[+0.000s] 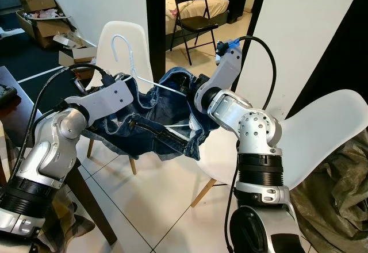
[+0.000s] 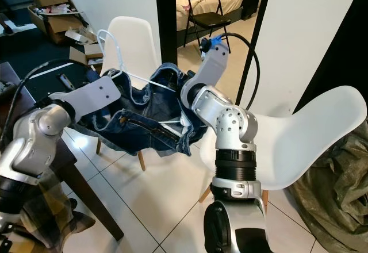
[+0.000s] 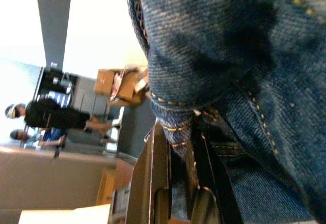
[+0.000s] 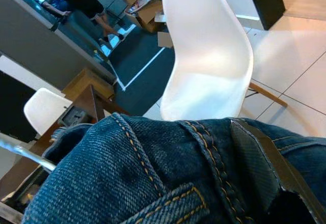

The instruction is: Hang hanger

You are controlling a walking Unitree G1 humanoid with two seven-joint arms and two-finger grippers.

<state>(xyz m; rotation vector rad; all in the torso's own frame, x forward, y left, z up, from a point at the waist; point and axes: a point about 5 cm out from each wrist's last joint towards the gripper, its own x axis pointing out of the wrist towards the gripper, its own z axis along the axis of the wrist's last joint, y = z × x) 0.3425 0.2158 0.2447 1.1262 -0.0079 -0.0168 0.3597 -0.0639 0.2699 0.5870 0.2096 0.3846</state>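
The hanger (image 1: 129, 63) is white, and it is held up in the air between the two arms, in front of the far white chair (image 1: 123, 37), with its hook pointing upward and its thin bars running down into a pair of blue jeans (image 1: 155, 118) that the arms hold open around it. The left gripper (image 3: 196, 183) is at the left side of the bundle; in the left wrist view its black fingers (image 3: 209, 175) are pressed into a denim seam, so the jaws look closed on the jeans. The right gripper (image 4: 265, 168) is buried in the cloth at the right side, and I cannot tell if its jaws are open or closed. Another white chair (image 1: 322, 138) stands near on the right, and a dark tabletop (image 1: 11, 100) is at the left edge. In my judgement the main risk is that the thin bars slide out of the heavy denim when the arms lift or tilt, because the cloth hangs loosely and unevenly. Also the hook could turn away from its target, since neither gripper seems to hold the hook itself.
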